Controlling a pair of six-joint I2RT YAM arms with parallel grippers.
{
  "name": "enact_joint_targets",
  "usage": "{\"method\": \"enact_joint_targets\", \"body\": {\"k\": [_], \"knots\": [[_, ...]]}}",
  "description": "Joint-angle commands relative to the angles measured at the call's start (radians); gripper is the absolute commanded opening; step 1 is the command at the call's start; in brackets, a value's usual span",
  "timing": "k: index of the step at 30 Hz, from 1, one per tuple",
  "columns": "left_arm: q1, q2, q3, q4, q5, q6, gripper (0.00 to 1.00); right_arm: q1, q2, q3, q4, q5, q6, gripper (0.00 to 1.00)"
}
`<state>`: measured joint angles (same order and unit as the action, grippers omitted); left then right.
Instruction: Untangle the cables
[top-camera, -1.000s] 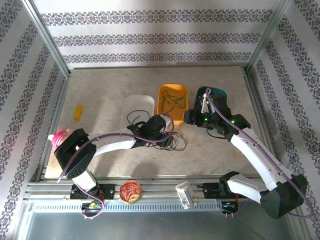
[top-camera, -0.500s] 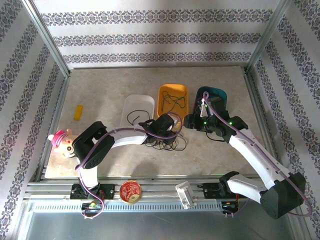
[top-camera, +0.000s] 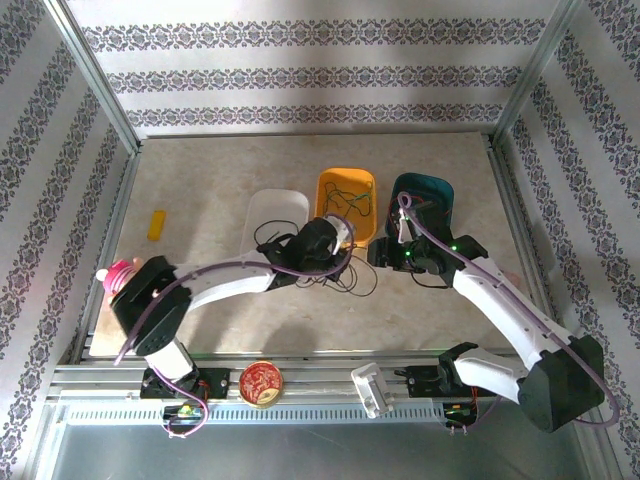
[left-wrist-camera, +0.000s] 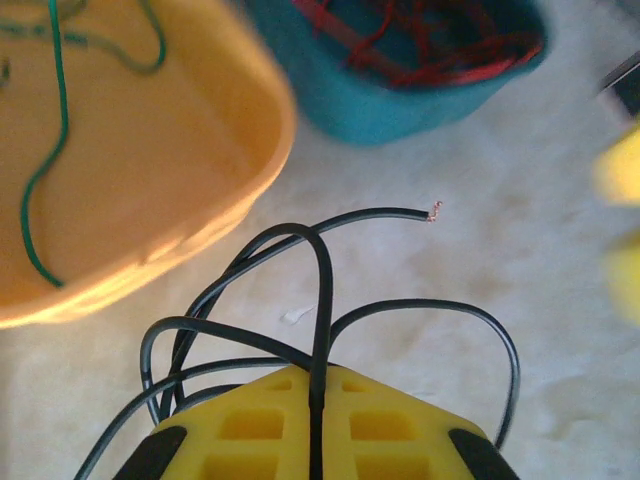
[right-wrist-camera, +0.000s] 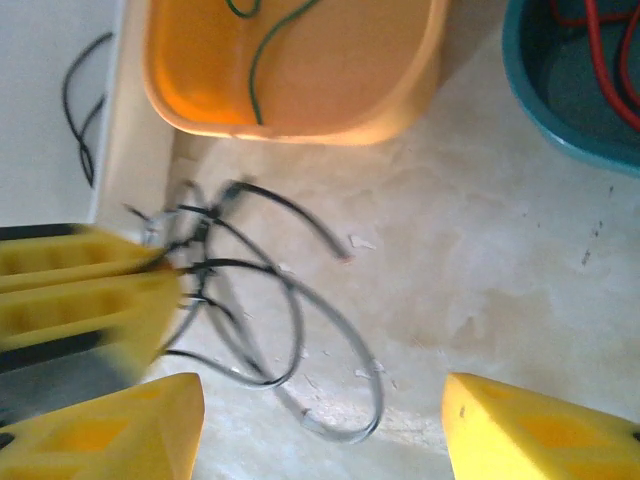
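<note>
Snapped shut from wide a second ago: left jaws, now pinching one black cable of the tangle on the bench, just near of the orange bin. Right jaws spread wide, empty, over the tangle's right side. Green cable in the orange bin, red cables in the teal bin.

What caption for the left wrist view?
Left hand shut on a black cable; orange bin with green cable and teal bin with red cables ahead.
</note>
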<state>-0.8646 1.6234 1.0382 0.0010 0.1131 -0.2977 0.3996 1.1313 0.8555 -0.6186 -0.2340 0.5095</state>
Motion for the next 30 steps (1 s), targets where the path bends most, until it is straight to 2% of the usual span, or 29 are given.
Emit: {"method": "enact_joint_targets", "body": {"k": [1, 5, 7, 8, 11, 12, 13, 17, 22, 30], "knots": [[-0.004, -0.088, -0.022, 0.062, 0.071, -0.022, 0.03, -0.01, 0.027, -0.015, 0.003, -0.033, -0.031, 0.64], [-0.001, -0.146, -0.047, 0.064, 0.098, -0.032, 0.03, -0.01, 0.065, -0.018, 0.032, -0.06, -0.04, 0.64], [0.001, -0.167, -0.058, 0.067, 0.088, -0.036, 0.03, -0.011, 0.085, -0.018, 0.048, -0.064, -0.045, 0.61], [0.001, -0.174, -0.064, 0.069, 0.085, -0.038, 0.03, -0.011, 0.093, -0.018, 0.055, -0.065, -0.045, 0.53], [0.003, -0.189, -0.081, 0.08, 0.057, -0.043, 0.03, -0.013, 0.108, -0.011, 0.047, -0.068, -0.049, 0.13], [0.005, -0.191, -0.086, 0.08, 0.049, -0.045, 0.03, -0.014, 0.103, -0.009, 0.037, -0.048, -0.048, 0.05], [0.007, -0.191, -0.092, 0.08, 0.039, -0.047, 0.03, -0.015, 0.09, -0.009, 0.026, -0.016, -0.046, 0.01], [0.015, -0.183, -0.128, 0.091, 0.031, -0.059, 0.09, -0.05, 0.001, -0.004, -0.037, 0.171, -0.037, 0.0], [0.028, -0.157, -0.189, 0.079, 0.027, -0.071, 0.11, -0.174, -0.11, 0.019, -0.123, 0.346, -0.035, 0.0], [0.041, -0.103, -0.29, 0.076, 0.019, -0.096, 0.19, -0.296, -0.219, 0.097, -0.172, 0.464, -0.047, 0.0]]}}
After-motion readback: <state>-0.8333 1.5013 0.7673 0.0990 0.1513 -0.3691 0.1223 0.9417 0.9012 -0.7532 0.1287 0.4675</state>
